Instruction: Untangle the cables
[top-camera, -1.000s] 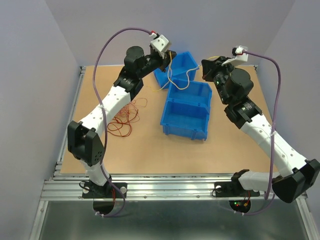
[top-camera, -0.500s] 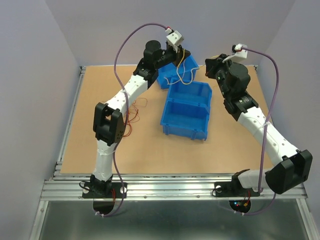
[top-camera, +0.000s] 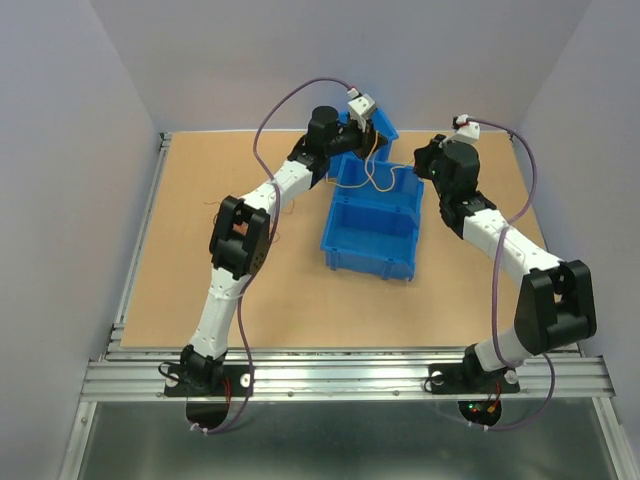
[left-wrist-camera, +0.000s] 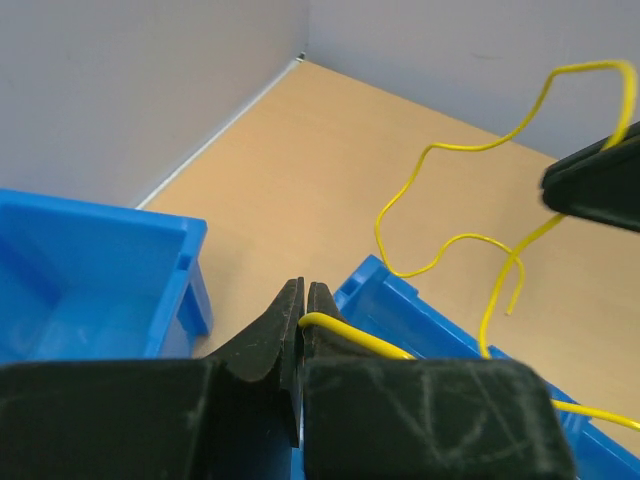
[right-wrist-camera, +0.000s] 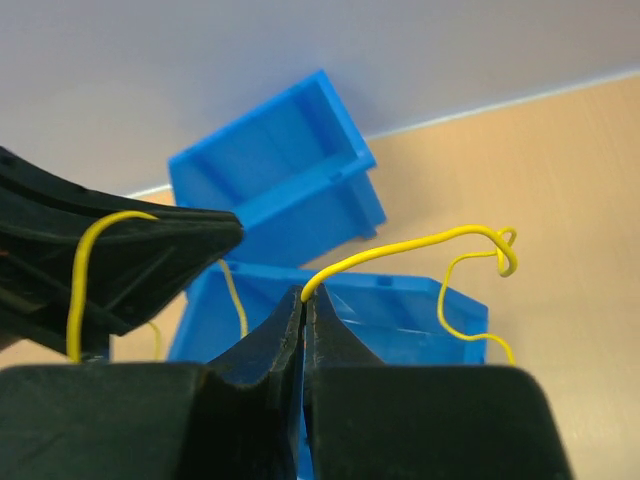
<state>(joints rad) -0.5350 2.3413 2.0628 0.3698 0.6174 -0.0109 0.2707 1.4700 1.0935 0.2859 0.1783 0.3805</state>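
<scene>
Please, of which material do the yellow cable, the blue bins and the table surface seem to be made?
The yellow cable: a thin wire, probably in smooth plastic insulation; it holds springy bends and shines slightly.
The blue bins: likely moulded hard plastic, with even colour and faintly glossy walls.
The table surface: matte tan board, perhaps wood or fibreboard; no grain shows, so I cannot tell which.

Pale grey walls (top-camera: 300, 50), light wooden tabletop (top-camera: 280, 300)

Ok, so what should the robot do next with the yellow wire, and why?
Probably open the left gripper and right gripper to release the wire into the bin. Both are shut on the yellow wire, which hangs in curls over the bin with a small kink; gentle tension might straighten it.
</scene>
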